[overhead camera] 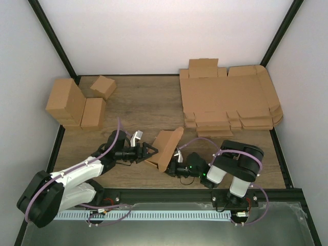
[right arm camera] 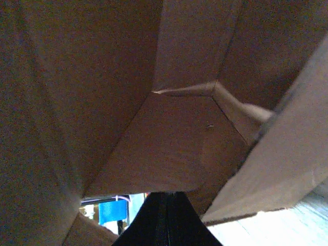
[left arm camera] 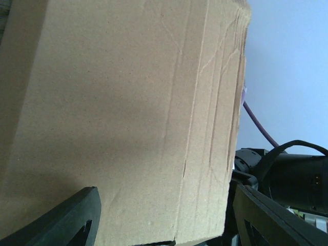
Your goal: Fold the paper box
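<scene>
Wood-grain table runs from the arm bases back to plain white walls. Nearest, just ahead of the bases and about midway across, the box stands tilted on one edge between the two arms.

The left gripper meets it from the left. Its jaws are spread wide across the box's end, but they are not gripping it. The right gripper comes in low from the right, with its fingers pressed together on nothing and its tip poked into the open underside. Its own camera shows dim inner walls, a creased corner and a loose flap hanging at the right.

Farther back, a stack of flat sheets lies at the far right. A group of finished boxes sits at the far left, well apart from the work.

The step in hand seems to be shaping the inside, since the walls are up but a flap is not yet tucked. The next move likely calls for the right tip to push that flap flat against its wall. The left must stay steady so the box neither slides nor buckles.
</scene>
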Robot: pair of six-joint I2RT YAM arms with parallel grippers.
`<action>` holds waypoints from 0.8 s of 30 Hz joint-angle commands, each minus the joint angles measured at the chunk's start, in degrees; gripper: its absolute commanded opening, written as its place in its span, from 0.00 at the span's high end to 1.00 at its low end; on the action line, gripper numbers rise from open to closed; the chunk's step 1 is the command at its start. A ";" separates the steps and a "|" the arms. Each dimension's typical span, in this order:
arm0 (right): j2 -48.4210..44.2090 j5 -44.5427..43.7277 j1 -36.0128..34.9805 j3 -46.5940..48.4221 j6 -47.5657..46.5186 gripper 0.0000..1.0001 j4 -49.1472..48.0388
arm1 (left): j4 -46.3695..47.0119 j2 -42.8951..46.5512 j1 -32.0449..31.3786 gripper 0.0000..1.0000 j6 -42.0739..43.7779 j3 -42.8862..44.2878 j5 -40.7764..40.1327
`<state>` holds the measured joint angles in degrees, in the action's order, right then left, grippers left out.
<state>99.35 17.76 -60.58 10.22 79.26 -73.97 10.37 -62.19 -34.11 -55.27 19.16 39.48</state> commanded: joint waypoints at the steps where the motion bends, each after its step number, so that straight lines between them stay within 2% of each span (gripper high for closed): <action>1: -0.13 -4.79 -0.39 2.74 -3.00 0.99 3.35 | -1.46 -1.07 -0.35 0.26 2.26 -0.46 0.17; 5: 1.40 -3.28 -0.41 1.46 -1.76 0.99 -1.13 | -1.98 -1.64 -0.37 0.26 2.97 -0.61 -0.14; 8: -1.62 -1.94 -0.42 -0.54 -2.45 0.99 0.27 | -3.34 -1.30 -0.35 0.26 3.47 -0.27 -0.78; 10: -7.21 -1.73 -0.42 -2.11 -3.96 0.99 6.01 | -5.69 -1.09 -0.35 0.26 4.81 0.86 -1.66; 15: -23.94 -5.76 -0.42 -3.10 -10.55 0.97 30.02 | -10.43 -1.28 -0.36 0.26 7.64 3.97 -2.98; 21: -39.63 -12.56 1.68 -4.04 -14.57 0.96 48.64 | -15.21 -3.35 -0.75 0.26 10.86 8.31 -3.89; 24: -46.42 -13.65 4.97 -3.82 -16.50 0.89 56.01 | -19.46 -4.39 -1.34 0.26 14.37 11.38 -4.79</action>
<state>59.48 9.17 -58.78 6.13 67.00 -33.36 -2.96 -65.52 -34.72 -46.37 26.50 36.18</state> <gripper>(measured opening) 0.069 0.738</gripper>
